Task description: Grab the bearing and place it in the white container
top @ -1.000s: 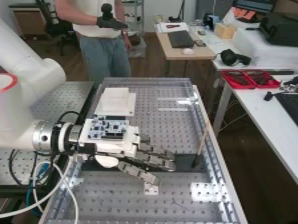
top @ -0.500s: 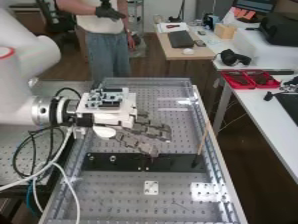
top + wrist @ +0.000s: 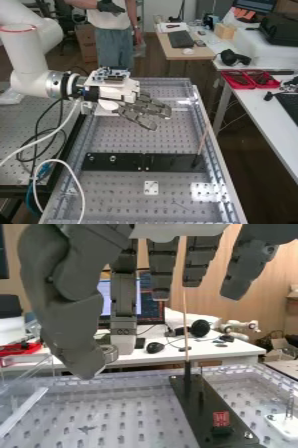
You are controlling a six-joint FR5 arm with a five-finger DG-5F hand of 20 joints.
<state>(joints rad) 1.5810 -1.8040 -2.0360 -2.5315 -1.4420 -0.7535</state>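
The hand (image 3: pixel 138 111) is over the far left part of the perforated bench in the high view, palm above the white container (image 3: pixel 101 113), which it largely covers. In the wrist view the hand (image 3: pixel 70 299) has its thumb curled toward one finger. A small silver ring, the bearing (image 3: pixel 109 353), is pinched between the thumb tip and that fingertip. The other fingers hang apart from it.
A black plate (image 3: pixel 116 161) lies across the bench, with a thin upright wooden stick (image 3: pixel 202 141) at its right end. Nearer is a small white plate (image 3: pixel 151 188). Raised clear edges (image 3: pixel 220 155) border the bench. Red trays (image 3: pixel 247 80) rest on the side table.
The arm has carried the hand from above the black plate toward the bench's far end, over the white container. The black plate has come into full sight.
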